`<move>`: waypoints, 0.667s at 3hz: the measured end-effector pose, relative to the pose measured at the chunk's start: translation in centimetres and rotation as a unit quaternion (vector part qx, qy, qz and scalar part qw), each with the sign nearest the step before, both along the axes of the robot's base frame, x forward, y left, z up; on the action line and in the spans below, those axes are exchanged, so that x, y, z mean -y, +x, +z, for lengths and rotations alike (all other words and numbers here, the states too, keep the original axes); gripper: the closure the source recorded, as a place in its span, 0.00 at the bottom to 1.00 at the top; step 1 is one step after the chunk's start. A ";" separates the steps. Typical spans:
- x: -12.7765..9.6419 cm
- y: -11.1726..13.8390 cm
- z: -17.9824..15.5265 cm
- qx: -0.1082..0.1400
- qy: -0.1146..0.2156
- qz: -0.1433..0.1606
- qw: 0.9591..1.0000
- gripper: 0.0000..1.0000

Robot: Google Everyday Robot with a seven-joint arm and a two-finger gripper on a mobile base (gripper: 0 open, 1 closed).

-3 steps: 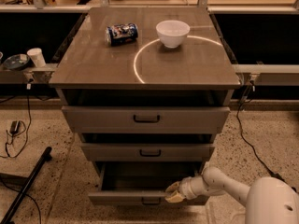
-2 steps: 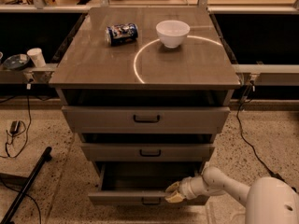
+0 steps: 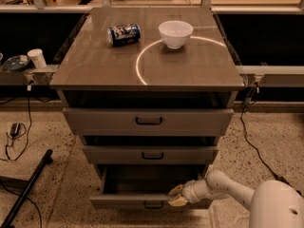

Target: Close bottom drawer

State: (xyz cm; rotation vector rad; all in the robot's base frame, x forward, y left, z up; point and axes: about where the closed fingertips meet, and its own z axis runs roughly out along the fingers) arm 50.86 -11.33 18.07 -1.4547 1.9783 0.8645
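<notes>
Camera view. Bottom drawer (image 3: 137, 186) sat low, at 6 o'clock under cabinet top (image 3: 95, 65). It was pulled out, grey box inside showing. Small black handle (image 3: 153, 205) was on its front.

My gripper (image 3: 175, 196) was at front edge of that drawer, at 3 o'clock from handle. Gripper was open. My white arm (image 3: 228, 186) came in from 4 o'clock.

Middle drawer (image 3: 109, 154) and top drawer (image 3: 99, 121) stuck out a little too.

On top: white bowl (image 3: 175, 33), blue can (image 3: 123, 33) on its side at 9 o'clock from bowl.
</notes>
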 end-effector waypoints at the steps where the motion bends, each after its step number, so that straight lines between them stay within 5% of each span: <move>1: 0.0 0.0 0.0 0.000 0.000 0.000 1.000 0.00; 2: -0.1 0.0 0.0 0.000 0.001 0.000 1.000 0.00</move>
